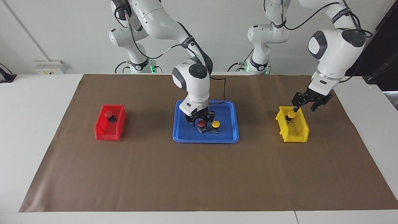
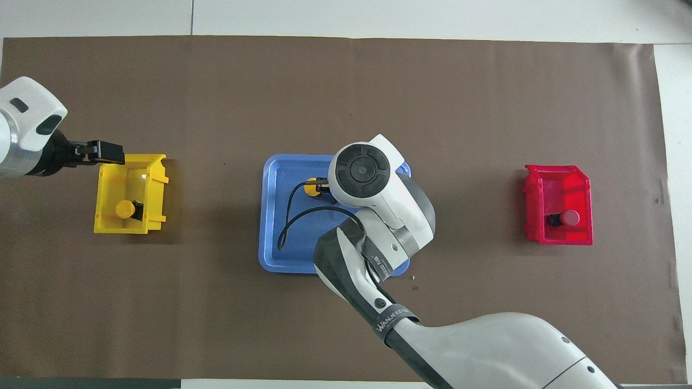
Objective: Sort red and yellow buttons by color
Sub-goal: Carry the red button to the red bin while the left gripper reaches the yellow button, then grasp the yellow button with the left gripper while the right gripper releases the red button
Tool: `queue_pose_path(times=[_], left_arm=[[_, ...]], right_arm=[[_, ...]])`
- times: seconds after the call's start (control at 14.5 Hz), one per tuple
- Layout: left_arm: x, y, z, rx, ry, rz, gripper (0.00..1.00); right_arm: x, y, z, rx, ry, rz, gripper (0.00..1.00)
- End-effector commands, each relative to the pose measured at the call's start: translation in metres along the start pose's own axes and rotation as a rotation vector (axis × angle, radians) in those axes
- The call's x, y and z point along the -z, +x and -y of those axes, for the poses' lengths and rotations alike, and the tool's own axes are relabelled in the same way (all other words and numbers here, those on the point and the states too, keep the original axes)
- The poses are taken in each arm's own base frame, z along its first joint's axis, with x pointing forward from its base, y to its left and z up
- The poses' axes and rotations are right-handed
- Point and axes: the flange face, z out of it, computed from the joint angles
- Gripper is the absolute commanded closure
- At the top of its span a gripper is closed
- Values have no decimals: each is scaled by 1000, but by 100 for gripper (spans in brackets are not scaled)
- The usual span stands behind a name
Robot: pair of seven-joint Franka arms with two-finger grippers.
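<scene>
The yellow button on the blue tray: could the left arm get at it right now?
Probably not easily: the right gripper sits low over the red button right beside the yellow button, crowding the tray.

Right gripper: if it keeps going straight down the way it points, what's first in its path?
Most likely the red button on the blue tray. The right gripper points down at its cap, apparently closing around it. The yellow button stands just beside, probably out of line.
</scene>
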Motion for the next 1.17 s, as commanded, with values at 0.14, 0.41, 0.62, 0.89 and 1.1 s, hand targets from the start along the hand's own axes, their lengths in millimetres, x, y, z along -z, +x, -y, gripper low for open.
queue_pose_path(times=[0.14,0.41,0.62,0.89,1.1], left_arm=[[-44,-3,-110,52,-39,-27,9],[-93,-22,-230,135,-72,-38,10],[-114,-38,-278,134,-64,-14,11],[-139,-54,-311,116,-14,-36,11],[-156,-55,-320,119,3,-47,14]], right_arm=[[85,41,-79,41,-51,43,91],[157,24,-264,180,-68,125,91],[149,21,-353,220,-57,133,91],[121,19,-421,333,-62,21,91],[104,21,-451,346,-66,21,91]])
